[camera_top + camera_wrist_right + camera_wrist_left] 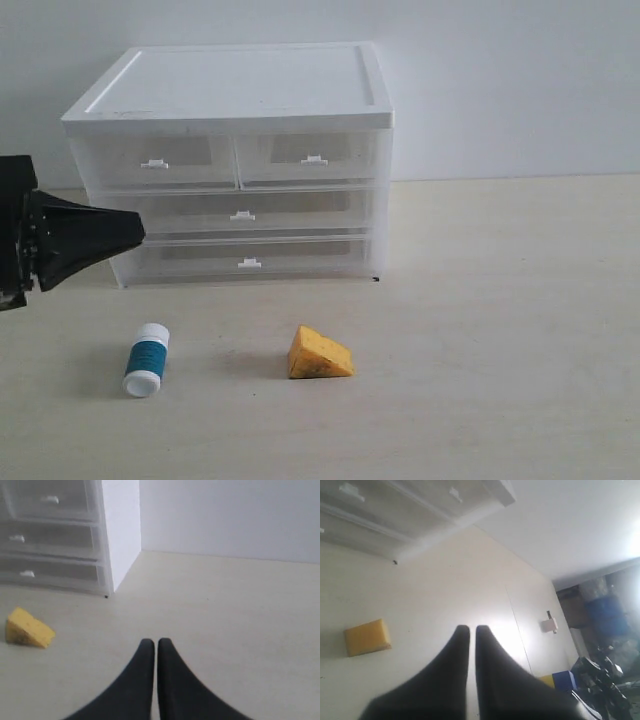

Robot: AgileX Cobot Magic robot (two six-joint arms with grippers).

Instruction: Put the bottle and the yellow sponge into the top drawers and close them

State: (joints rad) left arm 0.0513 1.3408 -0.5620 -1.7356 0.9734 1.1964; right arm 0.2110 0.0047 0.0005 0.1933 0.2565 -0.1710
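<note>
The pale desk [500, 350] carries a white drawer unit [240, 215] at the back. In front of it lie the bottle [147, 359], left, and the sponge [319, 354], right, apart from each other and the unit.

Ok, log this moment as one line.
left gripper shut, empty | right gripper shut, empty | bottle, yellow sponge on table | top drawers closed

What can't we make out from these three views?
Label text on the bottle: too small in the exterior view; both wrist views miss the bottle.
Contents of the top drawers: cloudy fronts hide them in every view.
Arm behind the left gripper: cut off by the exterior view's left edge.
The right gripper: outside the exterior view; its wrist view shows only fingertips.
Background clutter: blurred in the left wrist view.
</note>
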